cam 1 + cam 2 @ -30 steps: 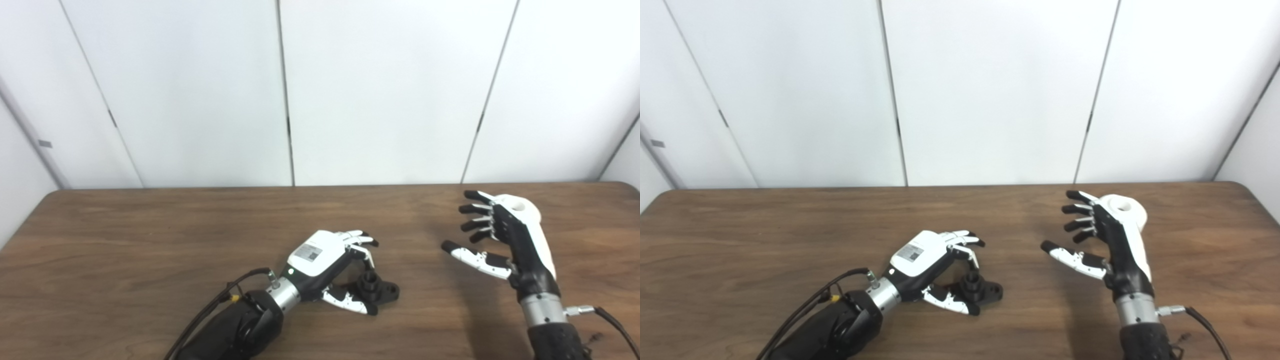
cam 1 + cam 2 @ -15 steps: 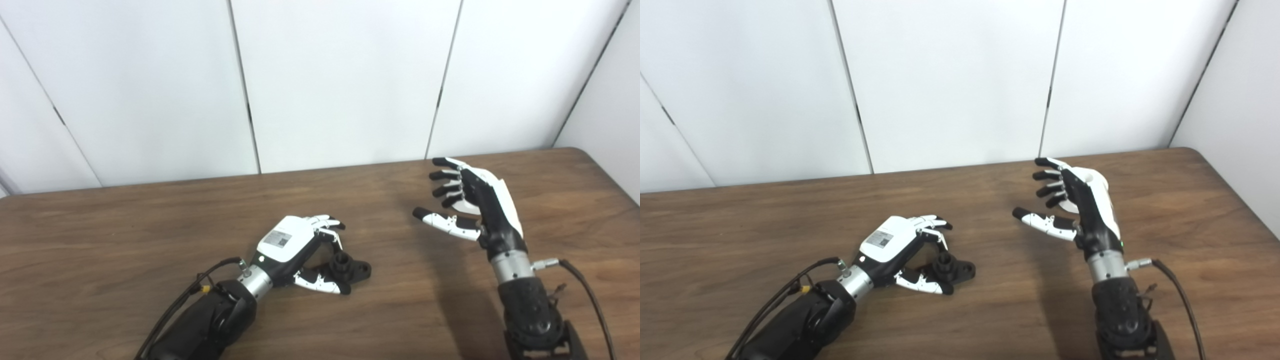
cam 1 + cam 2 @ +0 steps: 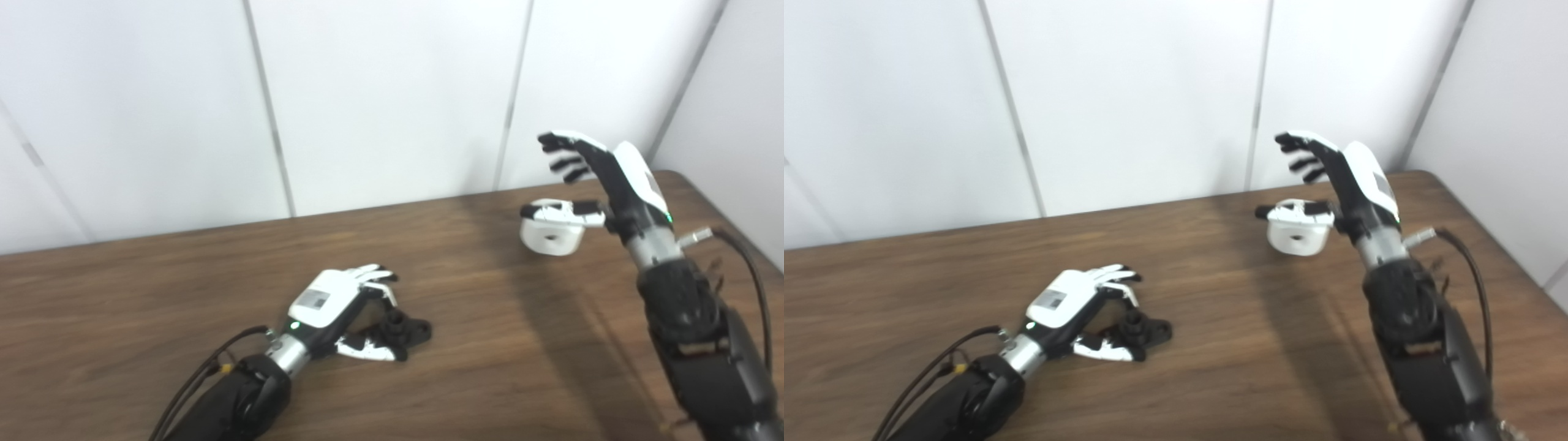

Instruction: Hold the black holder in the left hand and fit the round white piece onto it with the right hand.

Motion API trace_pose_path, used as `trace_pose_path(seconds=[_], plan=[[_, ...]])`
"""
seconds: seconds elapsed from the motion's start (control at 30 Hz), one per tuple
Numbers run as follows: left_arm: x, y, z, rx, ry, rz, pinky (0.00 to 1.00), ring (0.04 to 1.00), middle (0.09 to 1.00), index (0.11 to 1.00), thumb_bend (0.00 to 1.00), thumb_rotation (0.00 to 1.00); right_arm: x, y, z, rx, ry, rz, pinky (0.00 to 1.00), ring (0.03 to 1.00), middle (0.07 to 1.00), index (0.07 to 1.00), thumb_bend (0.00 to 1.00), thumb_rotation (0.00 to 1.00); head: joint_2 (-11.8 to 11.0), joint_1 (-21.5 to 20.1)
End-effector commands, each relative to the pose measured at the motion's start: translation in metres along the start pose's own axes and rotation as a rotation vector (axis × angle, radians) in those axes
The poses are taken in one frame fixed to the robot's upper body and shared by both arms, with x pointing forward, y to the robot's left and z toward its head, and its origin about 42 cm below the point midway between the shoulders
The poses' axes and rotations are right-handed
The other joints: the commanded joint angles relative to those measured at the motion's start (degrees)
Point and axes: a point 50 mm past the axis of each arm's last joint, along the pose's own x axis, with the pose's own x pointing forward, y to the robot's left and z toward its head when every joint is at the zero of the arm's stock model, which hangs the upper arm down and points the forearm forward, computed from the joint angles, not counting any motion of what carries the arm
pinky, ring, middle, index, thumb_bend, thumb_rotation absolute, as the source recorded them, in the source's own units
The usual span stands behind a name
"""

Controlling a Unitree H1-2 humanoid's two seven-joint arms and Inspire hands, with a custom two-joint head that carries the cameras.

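We see our left hand (image 3: 334, 306) low on the brown wooden bench (image 3: 153, 288), near the front and left of centre. Its fingers curve over the small black plastic holder (image 3: 404, 326), with the thumb below it. The holder lies on the bench, and we cannot tell whether the grip is closed on it. Our right hand (image 3: 603, 177) is raised at the far right, fingers spread wide and holding nothing. The round white piece (image 3: 550, 233), a short cylinder with a hole in its side, sits on the bench just below the thumb; whether they touch, we cannot tell. It is well apart from the holder.
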Motion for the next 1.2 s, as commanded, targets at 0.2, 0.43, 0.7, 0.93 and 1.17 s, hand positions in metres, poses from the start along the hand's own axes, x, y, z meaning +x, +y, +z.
trace_pose_path(seconds=[0.2,0.43,0.7,0.93,1.17], plan=[[-0.061,-0.027,-0.059,0.093,0.187,-0.207,0.83,0.89,0.839,0.484,0.52,0.08,0.041,-0.041,0.005,-0.279,-0.016,0.05,0.73,0.867,0.848,0.749,0.76,0.32,-2.6,-4.3],[-0.066,-0.027,-0.063,0.109,0.182,-0.212,0.83,0.897,0.855,0.485,0.52,0.08,0.051,-0.035,-0.001,-0.44,0.083,0.174,0.75,0.904,0.907,0.794,0.85,0.31,-3.2,-4.7],[-0.067,-0.026,-0.065,0.095,0.182,-0.206,0.84,0.898,0.852,0.485,0.52,0.08,0.06,-0.031,-0.009,-0.451,0.149,0.29,0.84,0.933,0.939,0.842,0.97,0.38,-3.5,-4.4],[-0.068,-0.027,-0.063,0.091,0.179,-0.206,0.84,0.897,0.851,0.485,0.52,0.08,0.066,-0.026,-0.013,-0.456,0.175,0.366,0.9,0.964,0.959,0.878,1.0,0.41,-3.5,-3.6],[-0.069,-0.028,-0.063,0.092,0.18,-0.205,0.83,0.891,0.847,0.484,0.52,0.08,0.074,-0.021,-0.018,-0.456,0.185,0.402,0.81,0.951,0.956,0.878,1.0,0.37,-3.8,-3.6]])
